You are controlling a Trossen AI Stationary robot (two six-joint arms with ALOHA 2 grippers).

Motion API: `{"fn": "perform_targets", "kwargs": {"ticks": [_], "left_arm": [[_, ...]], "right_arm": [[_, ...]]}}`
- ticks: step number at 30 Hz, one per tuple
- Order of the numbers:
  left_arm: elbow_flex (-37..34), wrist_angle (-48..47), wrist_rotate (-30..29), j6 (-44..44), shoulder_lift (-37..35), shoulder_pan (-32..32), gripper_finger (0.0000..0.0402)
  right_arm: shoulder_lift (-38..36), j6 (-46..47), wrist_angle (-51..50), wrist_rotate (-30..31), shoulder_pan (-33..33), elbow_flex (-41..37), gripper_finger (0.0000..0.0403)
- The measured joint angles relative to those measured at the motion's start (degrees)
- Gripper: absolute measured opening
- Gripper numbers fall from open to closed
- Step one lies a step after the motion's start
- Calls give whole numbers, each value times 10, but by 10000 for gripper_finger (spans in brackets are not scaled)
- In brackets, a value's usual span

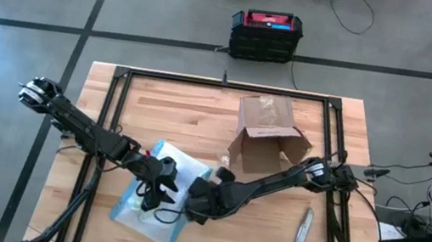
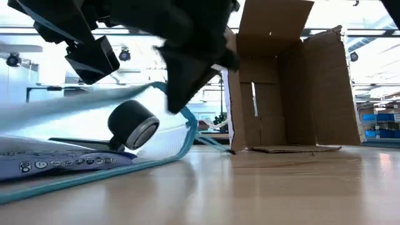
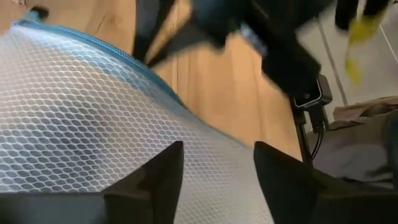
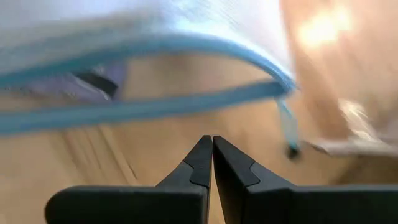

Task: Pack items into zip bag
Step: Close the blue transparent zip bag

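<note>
Blue edging of the zip bag (image 2: 94, 172) runs closest to the low camera, snaking across the wooden table (image 2: 281, 187) while the bag's upper layer billows up behind it, so the mouth gapes wide. From above, the zip bag (image 1: 182, 174) lies flat on the table (image 1: 175, 106) at about seven o'clock from its middle, clear mesh-patterned plastic with the blue strip along its edges. Both arms meet over it. From nine o'clock the left arm reaches in, and the left gripper (image 1: 155, 196) hangs over the bag's middle; its wrist camera shows the left gripper (image 3: 217, 171) with its two dark fingers (image 3: 155, 180) spread apart, nothing between them, the bag's netted surface (image 3: 81, 130) directly beyond. From three o'clock the right arm slants in, and the right gripper (image 1: 199, 213) sits at the bag's four-o'clock side, just beside the left one. In its own wrist view the right gripper (image 4: 212, 146) has its fingertips pressed together with nothing caught between them, pointing at the open mouth of the bag (image 4: 155, 68) — the blue rim loops above bare wood. A brown cardboard box (image 1: 264, 130) stands open at one o'clock from the table's middle, its flaps splayed; in the low view it rises behind the bag (image 2: 287, 81). A slim grey tool (image 1: 303, 228) lies alone near the table's four-o'clock edge, well apart from the bag. The small whitish items cannot be made out in any view.
</note>
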Motion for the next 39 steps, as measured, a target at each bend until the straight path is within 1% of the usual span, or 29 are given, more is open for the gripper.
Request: {"fn": "perform_targets", "kwargs": {"ticks": [3,4,6,9,10,11,12,14,17,20,23,25,27,29,35,39], "left_arm": [[0,1,-2,3,-6,0,213],[0,3,-11,8,-8,1,214],[0,3,-51,25,-9,3,214],[0,8,-127,46,-8,21,205],[0,20,-137,52,-7,32,202],[0,33,-137,59,-7,44,198],[0,47,-123,68,-7,58,193],[1,87,-74,86,0,92,184],[7,96,-10,109,25,149,170],[22,91,30,145,71,195,156],[36,86,70,179,121,217,147],[48,86,78,207,150,219,142],[63,84,73,229,176,221,138],[78,82,64,237,204,221,134],[125,48,54,233,275,222,122],[145,15,54,232,297,222,119]], "right_arm": [[-31,16,-17,10,10,-35,0],[-43,25,-17,12,12,-53,0],[-67,54,-17,8,15,-93,0],[-108,126,-15,1,33,-162,0],[-122,149,-4,0,43,-185,0],[-138,168,8,-3,51,-208,0],[-152,182,23,-7,58,-232,0],[-183,203,68,-10,68,-281,0],[-226,206,170,-16,69,-361,0],[-261,171,311,-20,59,-447,0],[-283,114,467,-55,30,-523,0],[-287,76,563,-85,9,-561,0],[-286,46,630,-109,-9,-586,0],[-281,17,656,-115,-25,-598,0],[-280,-86,637,-102,-73,-604,1],[-273,-194,642,-102,-99,-594,23]]}}
